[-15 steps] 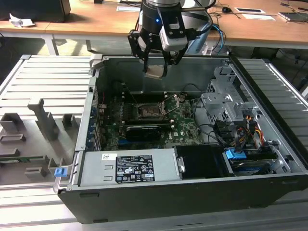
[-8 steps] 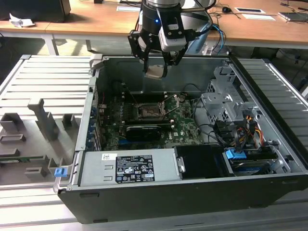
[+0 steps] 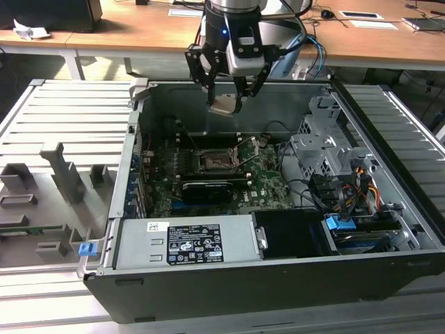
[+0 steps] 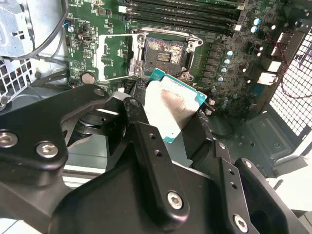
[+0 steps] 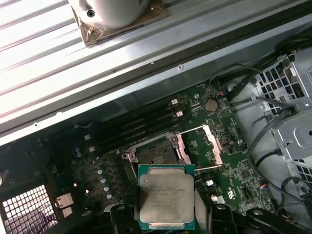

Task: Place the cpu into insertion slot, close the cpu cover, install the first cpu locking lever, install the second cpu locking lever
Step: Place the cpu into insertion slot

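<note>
pinches the cpu point(image 3: 224, 106) by its edges in the gripper point(image 3: 226, 99), tilted. hovers high, well apart from the bare insertion slot point(image 3: 215, 162), cpu cover point(image 4: 116, 57) flipped open to receive it.

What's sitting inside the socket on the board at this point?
Nothing: the socket shows its bare contact field, uncovered, in the second wrist view, its cover swung open beside it. The chip is held in the jaws, clear of it.
</note>
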Motion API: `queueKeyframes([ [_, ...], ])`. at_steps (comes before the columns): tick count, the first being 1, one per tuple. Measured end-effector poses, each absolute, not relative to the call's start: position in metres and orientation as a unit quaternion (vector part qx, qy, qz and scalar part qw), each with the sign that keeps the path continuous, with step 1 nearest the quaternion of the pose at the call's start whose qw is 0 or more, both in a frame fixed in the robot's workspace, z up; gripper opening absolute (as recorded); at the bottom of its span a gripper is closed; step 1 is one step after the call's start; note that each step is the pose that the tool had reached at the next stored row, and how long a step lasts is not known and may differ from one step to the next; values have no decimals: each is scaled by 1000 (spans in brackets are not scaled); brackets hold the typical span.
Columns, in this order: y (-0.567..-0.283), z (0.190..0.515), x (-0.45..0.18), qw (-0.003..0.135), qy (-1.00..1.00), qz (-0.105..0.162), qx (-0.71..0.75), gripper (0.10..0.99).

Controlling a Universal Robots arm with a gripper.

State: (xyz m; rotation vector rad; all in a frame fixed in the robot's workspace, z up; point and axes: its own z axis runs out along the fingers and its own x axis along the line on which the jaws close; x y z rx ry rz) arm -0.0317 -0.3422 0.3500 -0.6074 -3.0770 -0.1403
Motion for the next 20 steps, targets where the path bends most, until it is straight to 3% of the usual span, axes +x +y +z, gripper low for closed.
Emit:
queueKeyframes([
  [20,-342,342,-32,-2,-964,-45,-263,541],
])
